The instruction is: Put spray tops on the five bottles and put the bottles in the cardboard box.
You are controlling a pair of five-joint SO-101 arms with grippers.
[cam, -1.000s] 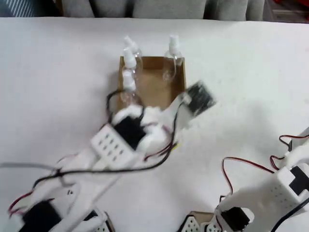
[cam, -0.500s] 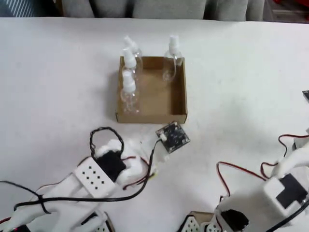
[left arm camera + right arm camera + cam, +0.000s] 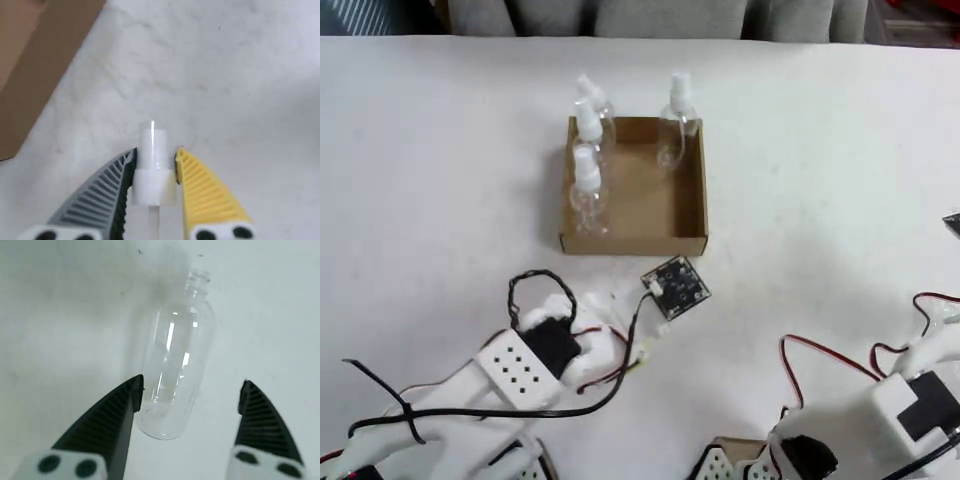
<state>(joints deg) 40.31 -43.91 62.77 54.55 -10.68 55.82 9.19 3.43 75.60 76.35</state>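
Now the left hand (image 3: 155, 153) pinches a white spray top (image 3: 152, 176) near the cardboard box (image 3: 686, 243), upper centre in the high view, with four capped bottles (image 3: 587, 182) inside. The right hand (image 3: 191, 385) hangs spread over the uncapped bottle (image 3: 177, 365) on the table (image 3: 60, 300). It would do best to grip the bottle's body squarely and keep the neck clear.

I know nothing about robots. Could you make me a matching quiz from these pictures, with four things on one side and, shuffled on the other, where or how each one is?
Things
1. spray top
2. bottle with no top
3. four capped bottles
4. cardboard box

Places or states
A. inside the box, near its walls
B. lying on the table, framed by the open right gripper
C. brown, open-topped, in the middle of the table
D. clamped in the left gripper

Pairs: 1-D, 2-B, 3-A, 4-C
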